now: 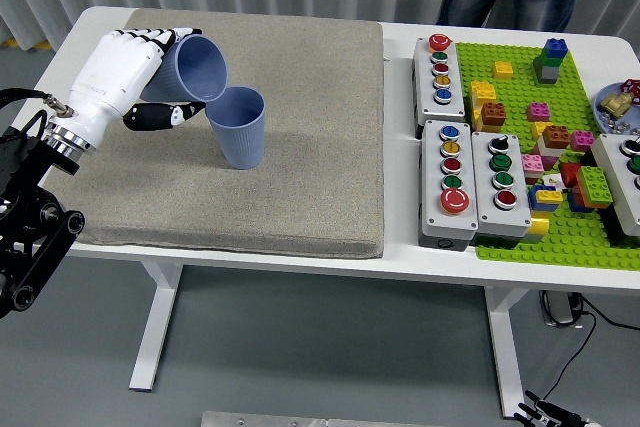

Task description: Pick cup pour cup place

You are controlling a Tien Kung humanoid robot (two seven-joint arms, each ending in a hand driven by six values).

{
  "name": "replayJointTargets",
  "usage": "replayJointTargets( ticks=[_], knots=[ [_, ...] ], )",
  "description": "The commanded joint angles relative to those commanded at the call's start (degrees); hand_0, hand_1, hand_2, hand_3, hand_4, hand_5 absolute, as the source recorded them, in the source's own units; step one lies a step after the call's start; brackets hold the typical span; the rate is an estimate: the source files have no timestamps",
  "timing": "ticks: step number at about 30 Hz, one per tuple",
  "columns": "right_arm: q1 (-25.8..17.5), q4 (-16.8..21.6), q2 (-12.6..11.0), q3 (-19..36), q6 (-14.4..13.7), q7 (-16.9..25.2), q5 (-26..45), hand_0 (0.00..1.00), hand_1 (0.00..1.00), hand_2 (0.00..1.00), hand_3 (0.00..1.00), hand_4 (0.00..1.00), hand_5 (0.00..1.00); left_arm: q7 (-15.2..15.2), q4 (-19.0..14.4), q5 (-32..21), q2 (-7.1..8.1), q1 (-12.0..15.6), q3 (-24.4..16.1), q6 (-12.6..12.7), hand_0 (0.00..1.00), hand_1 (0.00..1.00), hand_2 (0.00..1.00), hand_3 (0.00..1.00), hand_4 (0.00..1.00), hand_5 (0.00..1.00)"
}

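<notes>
Left hand (135, 72) is gripping a tilted blue cup (196, 69), mouth facing the upright blue cup (238, 126) beside it. Both are sitting over the grey mat (300, 147) on the bench (400, 257).

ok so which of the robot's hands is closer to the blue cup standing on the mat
Left. The left hand holds a tilted cup just left of the standing cup; the right hand is barely in view, at the bottom right.

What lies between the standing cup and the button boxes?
In the head view, only bare mat, then a strip of white table, lies between the standing cup and the button boxes.
</notes>
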Motion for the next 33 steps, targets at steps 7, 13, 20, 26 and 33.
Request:
replayJointTargets(
  ticks=[7,13,20,26,33],
  knots=[
    [0.0,0.0,-0.1,-0.1,0.1,0.0,0.0,0.761,0.693,0.733,0.615,0.225,0.171,-0.1,0.9,0.0,0.39,-1.0,1.6,1.1,0.446,0.464,0.515,0.523,0.651,0.108],
    [0.0,0.0,-0.2,-0.1,0.1,0.1,0.1,0.762,0.693,0.733,0.615,0.226,0.170,0.5,1.9,0.0,0.85,-1.7,3.0,2.2,0.446,0.465,0.515,0.522,0.649,0.105],
    [0.0,0.0,-0.2,-0.1,0.2,0.1,0.2,0.762,0.693,0.733,0.616,0.228,0.167,1.5,3.4,0.0,1.83,-3.5,5.3,3.6,0.446,0.465,0.514,0.522,0.650,0.105],
    [-0.2,0.0,-0.2,-0.1,0.2,0.1,0.2,0.762,0.693,0.733,0.616,0.229,0.167,1.9,3.4,0.0,3.13,-4.4,7.6,4.1,0.446,0.465,0.514,0.521,0.647,0.102],
    [-0.2,0.0,-0.2,0.0,0.3,0.0,0.2,0.762,0.693,0.732,0.616,0.229,0.167,3.1,3.6,0.0,4.37,-5.6,9.5,5.1,0.448,0.464,0.513,0.520,0.647,0.099]
  ],
)
